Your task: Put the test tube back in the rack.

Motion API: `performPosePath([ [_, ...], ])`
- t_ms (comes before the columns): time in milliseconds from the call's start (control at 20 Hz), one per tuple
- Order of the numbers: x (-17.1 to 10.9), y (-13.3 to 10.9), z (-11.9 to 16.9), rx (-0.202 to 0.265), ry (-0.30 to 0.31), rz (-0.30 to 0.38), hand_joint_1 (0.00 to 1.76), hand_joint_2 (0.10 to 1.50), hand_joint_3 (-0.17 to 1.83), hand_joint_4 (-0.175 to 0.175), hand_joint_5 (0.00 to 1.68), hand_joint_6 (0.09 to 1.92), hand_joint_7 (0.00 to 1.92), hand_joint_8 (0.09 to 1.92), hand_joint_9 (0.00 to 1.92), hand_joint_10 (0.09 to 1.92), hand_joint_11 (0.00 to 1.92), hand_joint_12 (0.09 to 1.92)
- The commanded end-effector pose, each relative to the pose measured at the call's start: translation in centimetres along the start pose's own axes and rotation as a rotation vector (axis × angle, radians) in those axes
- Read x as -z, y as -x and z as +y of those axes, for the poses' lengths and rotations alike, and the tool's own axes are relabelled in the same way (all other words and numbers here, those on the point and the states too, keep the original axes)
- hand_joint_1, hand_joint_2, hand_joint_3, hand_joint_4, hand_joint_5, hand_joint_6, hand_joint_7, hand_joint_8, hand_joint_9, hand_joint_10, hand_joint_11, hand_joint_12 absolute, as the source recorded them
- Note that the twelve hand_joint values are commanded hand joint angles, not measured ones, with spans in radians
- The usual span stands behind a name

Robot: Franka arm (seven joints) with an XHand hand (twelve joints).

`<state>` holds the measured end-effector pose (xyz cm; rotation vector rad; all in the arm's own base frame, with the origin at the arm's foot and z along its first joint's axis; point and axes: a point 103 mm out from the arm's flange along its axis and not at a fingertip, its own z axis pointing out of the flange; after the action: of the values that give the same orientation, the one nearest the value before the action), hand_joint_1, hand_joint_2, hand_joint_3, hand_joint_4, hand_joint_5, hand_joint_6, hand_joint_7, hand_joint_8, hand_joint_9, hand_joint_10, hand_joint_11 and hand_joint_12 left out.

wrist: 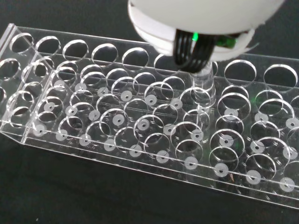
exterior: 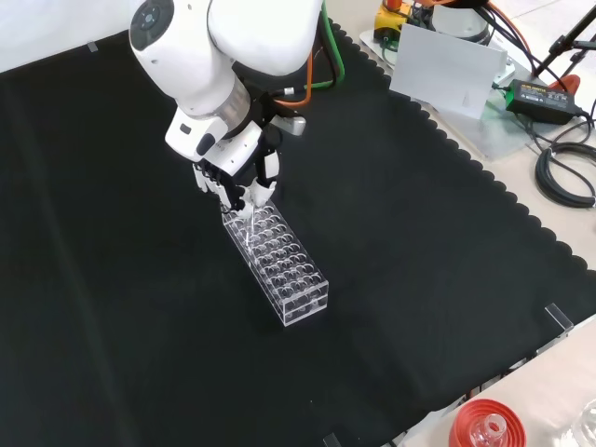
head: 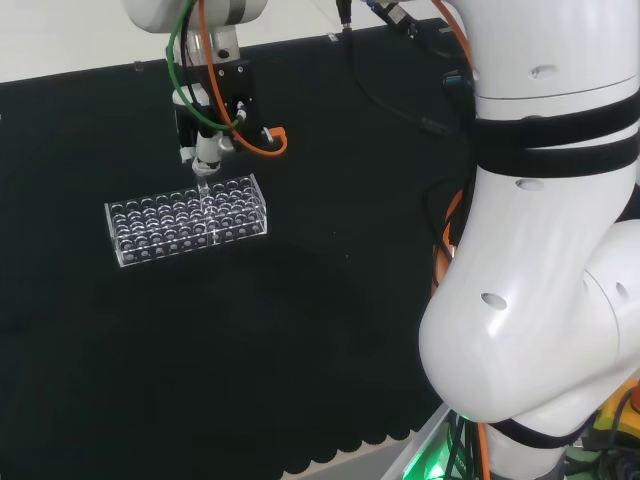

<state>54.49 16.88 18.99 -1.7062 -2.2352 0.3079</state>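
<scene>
A clear plastic rack (head: 187, 218) with several rows of round holes stands on the black cloth, also seen in the front view as the rack (exterior: 277, 264) and close up as the rack (wrist: 140, 126). The hand (head: 205, 130) hangs right over the rack's far side, fingers curled on a clear test tube (head: 204, 190). In the front view the hand (exterior: 235, 177) is at the rack's upper end with the tube (exterior: 246, 216) pointing down. In the wrist view the tube (wrist: 202, 86) stands upright with its lower part inside a hole.
A red ribbed stand (exterior: 486, 426) with clear glassware sits at the cloth's near right corner in the front view. A white plate (exterior: 447, 70) and cables (exterior: 563, 168) lie beyond the cloth's scalloped edge. The arm's white links (head: 540, 250) stand at the head view's right.
</scene>
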Motion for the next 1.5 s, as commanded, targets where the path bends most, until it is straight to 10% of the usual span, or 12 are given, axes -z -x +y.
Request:
performPosePath([
  [50, -0.1, -0.2, 0.1, 0.005, -0.005, 0.0, 1.44, 0.59, 0.66, -0.175, 1.38, 0.42, 1.54, 0.31, 1.32, 0.53, 1.09, 1.08],
  [1100, -1.6, -0.2, 1.1, 0.024, -0.112, 0.035, 1.44, 0.65, 0.58, -0.175, 1.35, 0.33, 1.52, 0.35, 1.27, 0.66, 1.07, 1.12],
  [1250, -2.0, -0.1, 1.2, 0.037, -0.176, 0.058, 1.36, 0.74, 0.39, -0.175, 1.19, 0.54, 1.38, 0.39, 1.28, 0.76, 0.92, 1.22],
  [1500, -2.0, 0.0, 1.2, 0.054, -0.22, 0.071, 1.25, 0.45, 0.83, -0.121, 0.8, 0.79, 0.94, 0.79, 1.12, 0.85, 0.64, 1.4],
])
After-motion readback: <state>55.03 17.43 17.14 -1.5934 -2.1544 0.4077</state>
